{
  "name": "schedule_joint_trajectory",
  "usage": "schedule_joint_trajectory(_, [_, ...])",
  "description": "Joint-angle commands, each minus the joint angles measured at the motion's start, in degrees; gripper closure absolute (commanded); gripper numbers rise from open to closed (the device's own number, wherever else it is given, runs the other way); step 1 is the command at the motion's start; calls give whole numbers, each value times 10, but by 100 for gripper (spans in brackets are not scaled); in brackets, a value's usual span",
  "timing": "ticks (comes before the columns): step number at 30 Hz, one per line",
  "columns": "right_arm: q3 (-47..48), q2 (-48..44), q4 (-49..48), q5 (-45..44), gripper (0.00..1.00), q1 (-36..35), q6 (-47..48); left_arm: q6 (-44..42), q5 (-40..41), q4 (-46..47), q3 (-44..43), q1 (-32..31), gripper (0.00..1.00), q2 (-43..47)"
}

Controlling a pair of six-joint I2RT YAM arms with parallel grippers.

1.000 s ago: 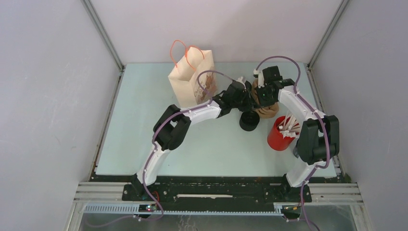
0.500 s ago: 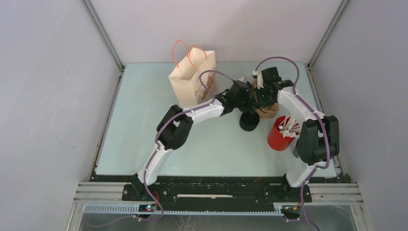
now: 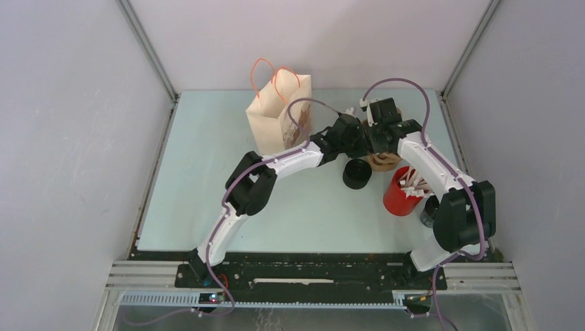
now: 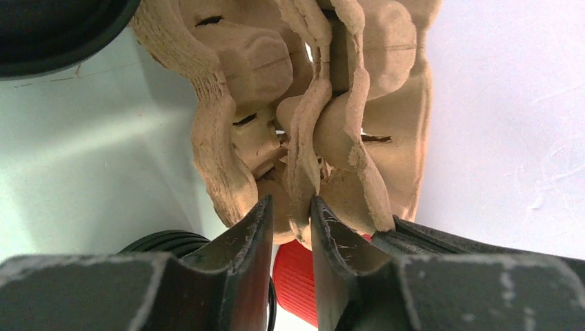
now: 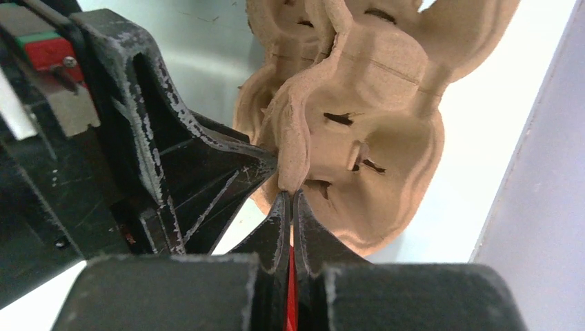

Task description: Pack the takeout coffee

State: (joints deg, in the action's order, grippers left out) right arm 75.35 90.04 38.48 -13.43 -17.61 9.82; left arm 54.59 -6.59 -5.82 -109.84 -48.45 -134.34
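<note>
Takeout coffee (image 3: 357, 174) — one, one carrier (image 4: 352, 124) pinched by right gripper, between left gripper's part-open fingers

— What are we seeing around the pale green table (image 3: 200, 207)?
— We are seeing plain grey walls (image 3: 62, 172) closing it in on three sides, with aluminium posts (image 3: 147, 52) rising at its far corners.

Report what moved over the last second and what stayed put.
The right arm's elbow swung outward to the right and toward the near edge. The paper bag shifted slightly right. Nothing was picked up or released: the right gripper stays pinched on the pulp cup carrier, and the left gripper is part open around its rim. The black coffee cup and red cup have not moved.
</note>
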Motion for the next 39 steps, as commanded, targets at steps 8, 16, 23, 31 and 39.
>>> schedule_joint_trajectory(8, [25,-2,-16,100,100,35,-20,-71,39,-55,17,7,61,17])
schedule_joint_trajectory(16, [-15,-7,-54,164,100,57,-59,-75,7,-47,25,6,48,27])
schedule_joint_trajectory(23, [-17,-14,-71,224,100,88,-82,-87,7,-86,-20,-1,39,0])
schedule_joint_trajectory(31, [-16,0,-90,293,100,98,-114,-107,34,-132,-67,-6,35,-23])
schedule_joint_trajectory(39, [-17,-46,-99,306,100,118,-134,-127,50,-179,-120,-7,38,-59])
